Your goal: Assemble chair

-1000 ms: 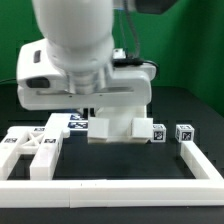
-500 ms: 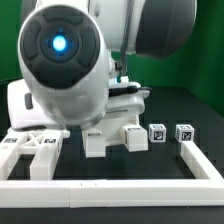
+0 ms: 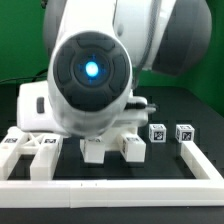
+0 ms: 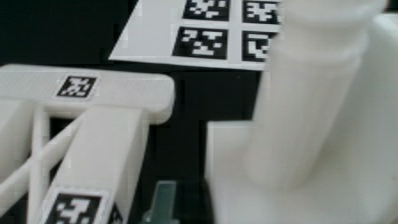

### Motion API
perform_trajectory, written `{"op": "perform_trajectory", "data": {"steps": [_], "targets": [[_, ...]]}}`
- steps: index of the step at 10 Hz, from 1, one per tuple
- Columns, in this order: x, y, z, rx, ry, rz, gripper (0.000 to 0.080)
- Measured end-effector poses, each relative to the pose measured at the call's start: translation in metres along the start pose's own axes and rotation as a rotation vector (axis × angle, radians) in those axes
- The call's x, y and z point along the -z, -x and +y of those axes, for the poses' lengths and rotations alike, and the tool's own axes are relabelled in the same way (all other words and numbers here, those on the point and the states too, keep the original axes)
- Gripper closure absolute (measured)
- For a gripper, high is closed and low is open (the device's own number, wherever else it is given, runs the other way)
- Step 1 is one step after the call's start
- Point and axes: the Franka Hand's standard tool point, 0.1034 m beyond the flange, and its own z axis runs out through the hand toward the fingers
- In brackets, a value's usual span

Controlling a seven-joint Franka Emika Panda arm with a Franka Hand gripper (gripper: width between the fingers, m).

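In the exterior view my arm hides the gripper. Beneath the arm my gripper holds a white notched chair part (image 3: 108, 148) with two blocky feet. In the wrist view this part (image 4: 317, 120) rises as a tall column close to the gripper (image 4: 199, 205). One dark fingertip (image 4: 164, 202) shows beside it and the other is hidden. The gripper seems shut on the part. A white cross-braced chair frame (image 3: 30, 150) with tags lies at the exterior view's left and also shows in the wrist view (image 4: 80, 110). Two small tagged cubes sit at the exterior view's right.
The long white L-shaped border rail (image 3: 110, 184) runs along the front and up the exterior view's right side. The marker board (image 4: 210, 30) lies on the black table beyond the frame in the wrist view.
The arm has swung toward the camera, its blue light now facing it. The notched chair part has come down and forward with it, nearer the front rail.
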Motion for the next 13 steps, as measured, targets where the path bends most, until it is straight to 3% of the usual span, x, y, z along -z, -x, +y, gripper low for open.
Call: {"op": "perform_trajectory", "data": {"steps": [8, 9, 10, 12, 13], "targets": [[-0.0076, -0.0077, 0.0000, -0.090, -0.011, -0.001, 0.0765], [-0.0075, -0.0080, 0.0002, -0.090, -0.010, 0.001, 0.0595], [-0.0075, -0.0081, 0.0003, -0.090, -0.010, 0.001, 0.0595], [-0.0076, -0.0083, 0.0005, -0.091, -0.010, 0.001, 0.0253], [-0.0076, -0.0083, 0.0006, -0.091, -0.010, 0.001, 0.0253]]}}
